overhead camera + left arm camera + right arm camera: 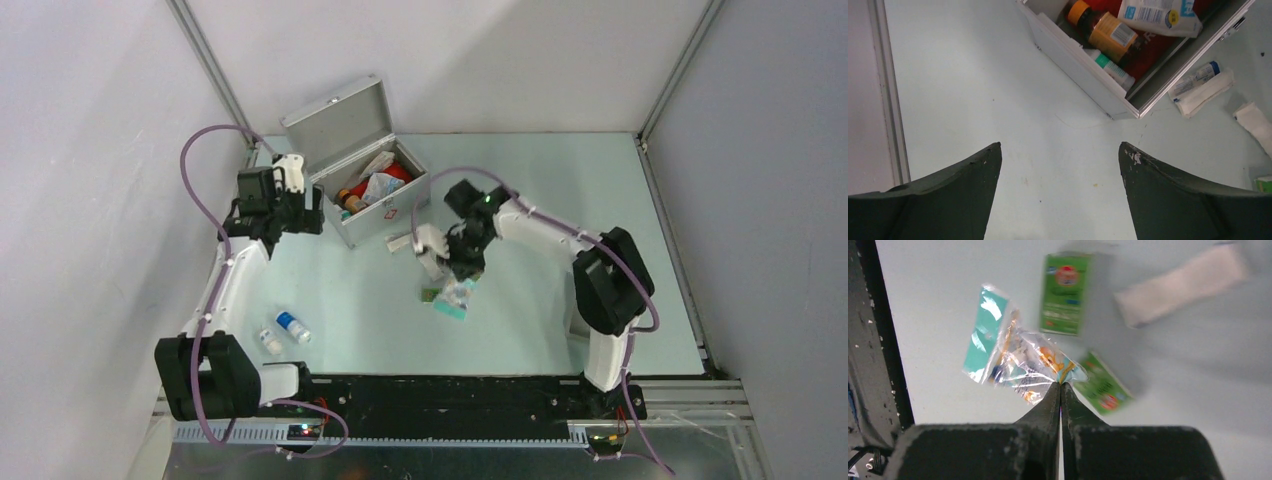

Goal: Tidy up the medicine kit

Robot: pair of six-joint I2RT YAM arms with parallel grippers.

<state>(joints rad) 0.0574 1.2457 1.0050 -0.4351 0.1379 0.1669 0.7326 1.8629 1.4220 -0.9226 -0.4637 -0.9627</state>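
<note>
The silver medicine kit [385, 212] stands open at the back left, lid up, with bottles and packets inside; its corner shows in the left wrist view [1083, 75]. My left gripper [300, 205] is open and empty just left of the case, its fingers [968, 175] over bare table. My right gripper [462, 272] is shut on the edge of a clear crinkly plastic packet [1023, 362] with a teal end, held above the table; the packet hangs below the gripper in the top view [455, 298].
Two green boxes [1065, 292] [1103, 387] and a white gauze roll [1180, 282] lie under the right gripper. A small tube and white pads [1200, 85] lie beside the case front. Two small bottles [293, 326] [268, 341] lie at the near left.
</note>
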